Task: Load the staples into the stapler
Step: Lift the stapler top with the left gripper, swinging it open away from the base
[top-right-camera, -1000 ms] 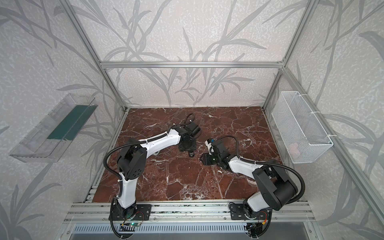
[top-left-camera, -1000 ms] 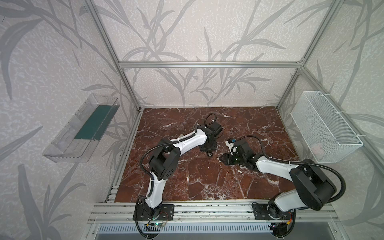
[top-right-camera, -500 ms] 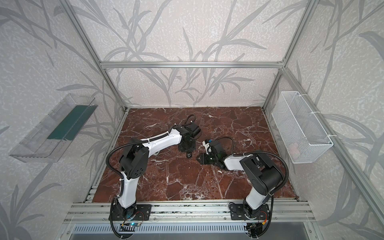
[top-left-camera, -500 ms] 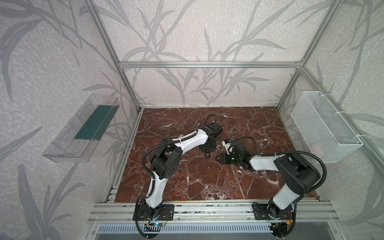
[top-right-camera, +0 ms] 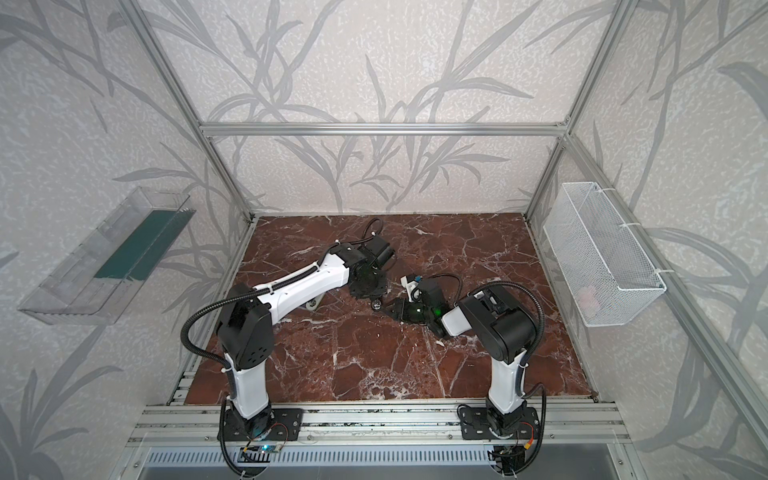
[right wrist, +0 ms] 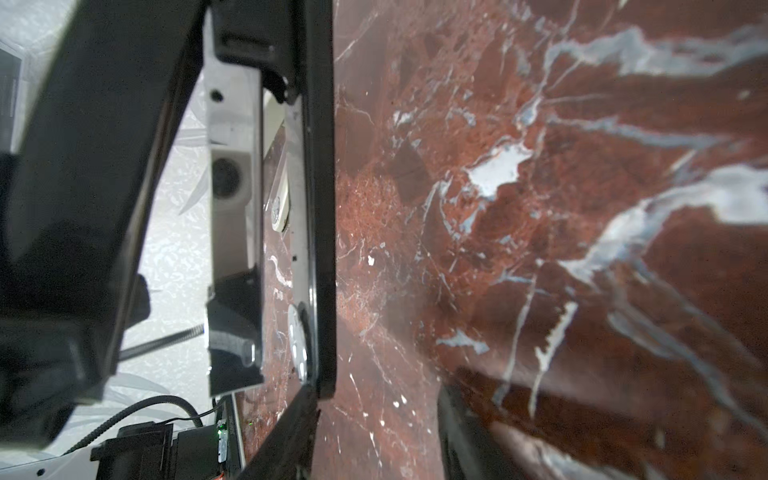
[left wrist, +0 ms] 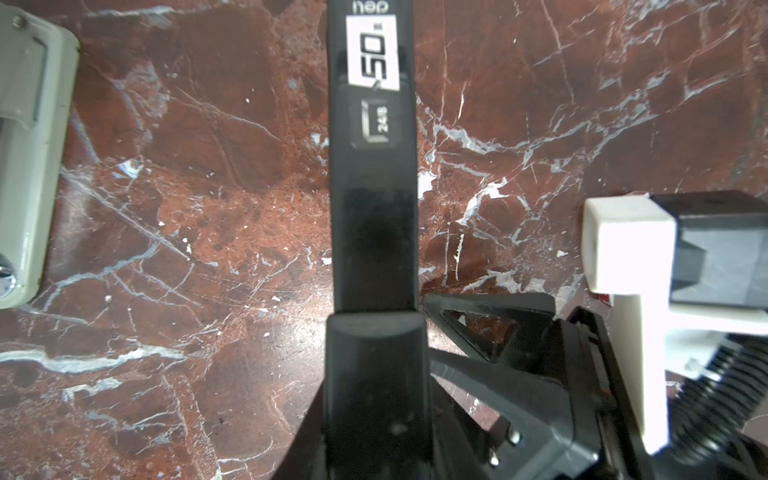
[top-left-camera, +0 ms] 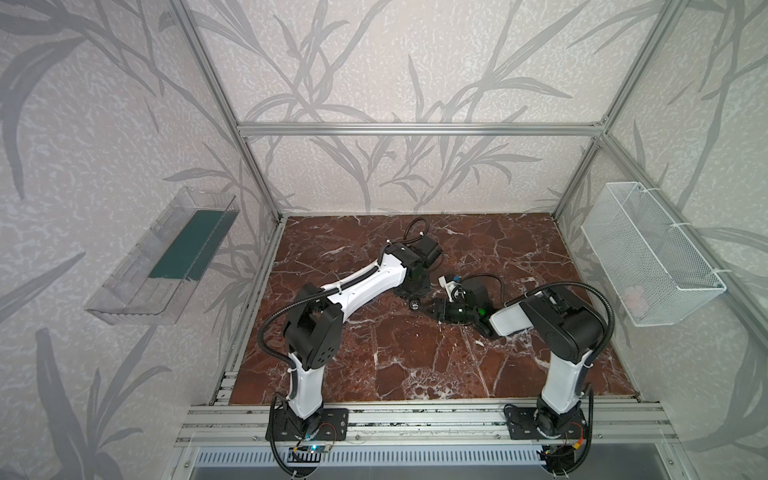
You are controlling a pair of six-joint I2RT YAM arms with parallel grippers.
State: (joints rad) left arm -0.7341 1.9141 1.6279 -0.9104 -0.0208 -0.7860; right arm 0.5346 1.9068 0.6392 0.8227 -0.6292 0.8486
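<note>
Listing changes first: the right arm [top-left-camera: 557, 324], a second ago stretched low with its elbow far out to the right, now stands with the elbow raised and drawn in. The right pincer [top-left-camera: 431, 309] has moved nearer the left pincer [top-left-camera: 413, 296]. The left arm [top-left-camera: 365, 282] sits much as before.

Count: arms, 2; pincers, 2; staplers, 2: one black stapler [left wrist: 374, 208] and one grey stapler [left wrist: 25, 145] lying apart from it; wire basket [top-left-camera: 652, 266], 1, on the right wall; clear tray [top-left-camera: 158, 266], 1, on the left wall.

Task's staples: not made out in any view.

Black stapler: in the middle of the table [top-left-camera: 374, 353], lid [right wrist: 104, 166] lifted off the magazine [right wrist: 232, 124] and base [right wrist: 322, 208].

Pose, left arm: reaching forward, wrist bent down, pincer pinching the black stapler's lid end.

Pose, right arm: forearm low, pointing left. Its pincer is spread with bare table between, one fingertip [right wrist: 299, 428] against the base's end.
</note>
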